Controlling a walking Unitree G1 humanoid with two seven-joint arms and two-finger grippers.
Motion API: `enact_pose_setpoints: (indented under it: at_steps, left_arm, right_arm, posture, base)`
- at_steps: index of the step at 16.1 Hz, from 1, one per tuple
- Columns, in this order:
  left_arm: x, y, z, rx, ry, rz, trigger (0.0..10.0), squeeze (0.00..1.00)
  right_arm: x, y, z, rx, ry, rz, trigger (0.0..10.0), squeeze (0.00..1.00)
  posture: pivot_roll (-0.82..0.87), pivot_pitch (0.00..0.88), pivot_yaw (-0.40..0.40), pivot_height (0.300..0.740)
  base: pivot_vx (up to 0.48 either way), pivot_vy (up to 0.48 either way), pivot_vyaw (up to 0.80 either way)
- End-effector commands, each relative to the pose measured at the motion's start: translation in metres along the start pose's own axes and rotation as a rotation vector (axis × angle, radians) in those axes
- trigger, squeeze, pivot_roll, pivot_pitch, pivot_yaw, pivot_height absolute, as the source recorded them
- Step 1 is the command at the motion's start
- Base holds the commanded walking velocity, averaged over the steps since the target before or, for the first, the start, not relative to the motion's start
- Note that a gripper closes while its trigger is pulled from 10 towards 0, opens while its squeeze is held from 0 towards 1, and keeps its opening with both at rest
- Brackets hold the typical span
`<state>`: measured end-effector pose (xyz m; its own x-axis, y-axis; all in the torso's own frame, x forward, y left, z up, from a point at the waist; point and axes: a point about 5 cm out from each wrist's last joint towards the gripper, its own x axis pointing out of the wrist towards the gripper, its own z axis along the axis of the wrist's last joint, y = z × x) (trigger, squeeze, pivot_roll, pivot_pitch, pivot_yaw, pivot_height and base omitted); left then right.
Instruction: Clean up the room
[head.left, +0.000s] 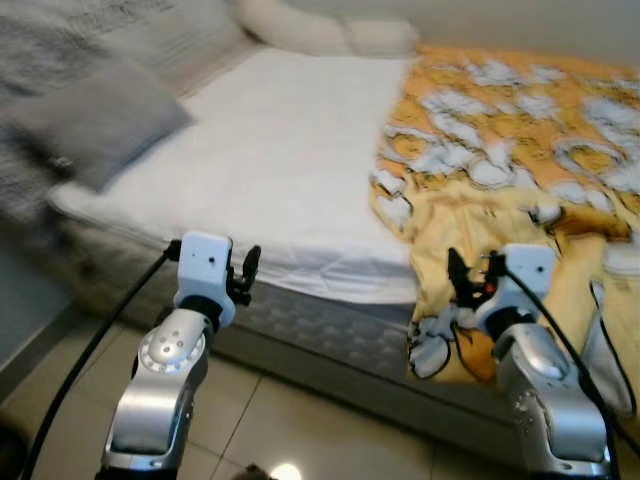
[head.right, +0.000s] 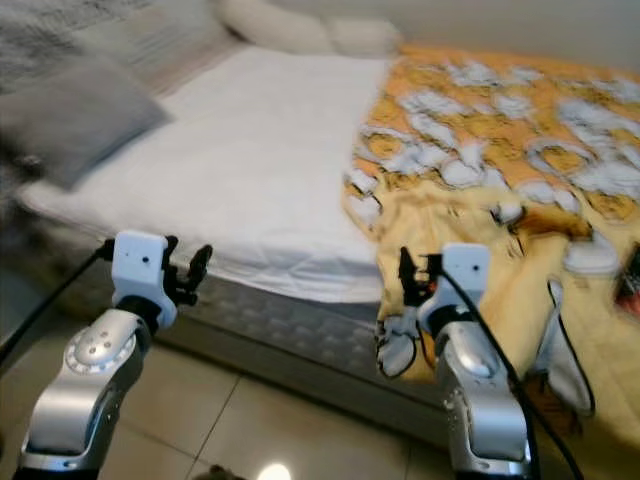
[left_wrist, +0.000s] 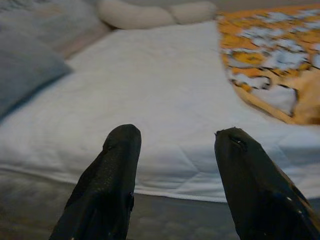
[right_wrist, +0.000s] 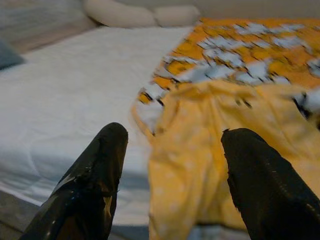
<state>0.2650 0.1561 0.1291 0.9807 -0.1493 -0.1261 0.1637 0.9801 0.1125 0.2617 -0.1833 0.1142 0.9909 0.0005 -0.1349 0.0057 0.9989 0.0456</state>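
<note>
A bed with a bare white sheet (head.left: 290, 150) stands before me. An orange and yellow blanket (head.left: 510, 130) with a white pattern covers its right half, and a crumpled corner hangs over the near edge. My left gripper (head.left: 248, 262) is raised in front of the mattress edge, open and holding nothing, facing the white sheet (left_wrist: 165, 85). My right gripper (head.left: 472, 268) hovers open just before the hanging yellow fold (right_wrist: 200, 150), apart from it.
A grey pillow (head.left: 100, 120) lies at the bed's left side. Two white pillows (head.left: 320, 30) sit at the far end. The grey mattress side (head.left: 320, 330) runs across in front of me, with pale floor tiles (head.left: 300, 420) below.
</note>
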Motion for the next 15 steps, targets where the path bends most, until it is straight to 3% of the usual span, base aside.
enact_pose_setpoints:
  at_steps: [1,5,15]
  left_arm:
    - [0.001,0.004,0.001,0.01,-0.001,0.019,10.0,0.29]
    - [0.003,0.001,0.0,0.013,-0.007,-0.001,10.0,0.29]
    - [-0.007,0.003,-0.01,0.003,0.01,0.01,10.0,0.29]
  right_arm:
    - [0.001,0.004,0.002,0.011,-0.008,0.016,10.0,0.0]
    - [0.002,0.003,0.002,0.007,-0.01,0.012,10.0,0.0]
    - [-0.012,0.002,-0.016,0.022,0.061,-0.001,10.0,0.0]
  posture:
    - [-0.04,0.0,0.037,0.74]
    - [-0.05,0.0,0.037,0.74]
    - [-0.06,0.0,0.015,0.74]
  base:
    - [0.0,-0.48,0.8]
    - [0.0,-0.48,0.8]
    - [0.0,-0.48,0.0]
